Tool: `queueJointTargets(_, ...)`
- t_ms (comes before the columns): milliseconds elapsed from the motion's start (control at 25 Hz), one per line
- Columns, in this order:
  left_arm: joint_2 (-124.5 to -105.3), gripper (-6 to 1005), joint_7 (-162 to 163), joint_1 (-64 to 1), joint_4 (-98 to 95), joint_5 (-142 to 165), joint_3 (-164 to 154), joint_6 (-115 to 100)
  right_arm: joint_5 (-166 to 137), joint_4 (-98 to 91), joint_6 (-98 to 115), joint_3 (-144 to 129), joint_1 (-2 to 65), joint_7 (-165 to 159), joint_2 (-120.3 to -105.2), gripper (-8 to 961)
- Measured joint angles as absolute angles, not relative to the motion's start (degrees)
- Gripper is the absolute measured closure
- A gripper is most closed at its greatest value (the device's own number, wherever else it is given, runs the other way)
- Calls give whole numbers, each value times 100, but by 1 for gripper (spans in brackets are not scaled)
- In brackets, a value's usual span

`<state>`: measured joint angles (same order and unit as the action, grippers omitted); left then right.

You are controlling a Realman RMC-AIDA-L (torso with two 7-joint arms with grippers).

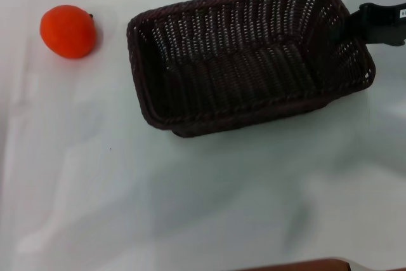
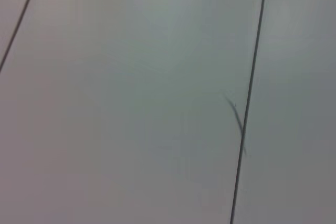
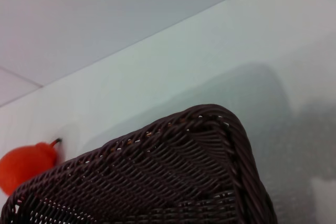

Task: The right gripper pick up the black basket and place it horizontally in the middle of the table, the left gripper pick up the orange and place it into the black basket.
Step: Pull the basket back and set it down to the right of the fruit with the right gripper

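At the far right of the desk (image 1: 190, 220), my right tool (image 1: 347, 28) sits on the right end rim of the one black basket (image 1: 247, 61); I cannot tell whether it grips the rim. That basket lies at a slight angle, its right end close to the desk's right edge. One orange (image 1: 67, 31) rests far left, well apart from the basket. Near me the desk lies open and wide. My left tool is out of sight.
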<state>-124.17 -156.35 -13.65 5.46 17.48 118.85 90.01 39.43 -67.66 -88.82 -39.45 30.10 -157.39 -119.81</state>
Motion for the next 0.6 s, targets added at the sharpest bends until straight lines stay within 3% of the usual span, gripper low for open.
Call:
queueJointTargets(280,-12421,91,-15640,-1517,567,1749,11752,8771,4402,-6695,-8505,-4014,2633,-15842,-12014,768)
queueJointTargets(600,-12453,94,-15626,-1623,514,1749,11673,8684,4552,-6411,-8350,-4070,2620,-15651,-11973,700)
